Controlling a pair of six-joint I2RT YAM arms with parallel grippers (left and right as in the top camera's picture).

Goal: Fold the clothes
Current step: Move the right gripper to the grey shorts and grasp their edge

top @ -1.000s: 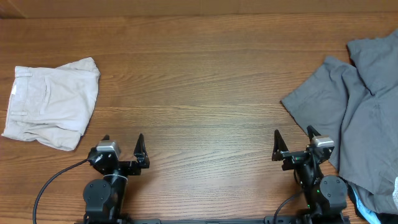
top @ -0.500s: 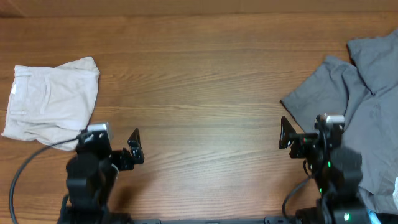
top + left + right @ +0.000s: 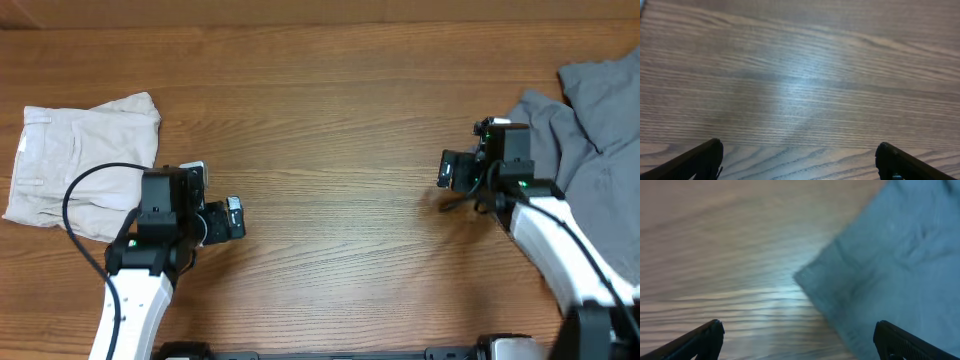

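Two pincers, both mine, stood wide open over the wood-grain table: left pincer near the cream shorts, right pincer at the grey clothes' corner.

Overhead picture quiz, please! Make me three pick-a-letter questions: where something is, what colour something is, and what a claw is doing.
1. Where are the grey clothes? A) right side B) left side C) middle
2. What colour are the folded shorts? A) red B) cream-white C) green
3. The right claw is: A) shut on cloth B) holding a cup C) open, empty
Answers: 1 A, grey cloth fills the right edge; 2 B, they look pale cream; 3 C, its fingers stand wide apart.
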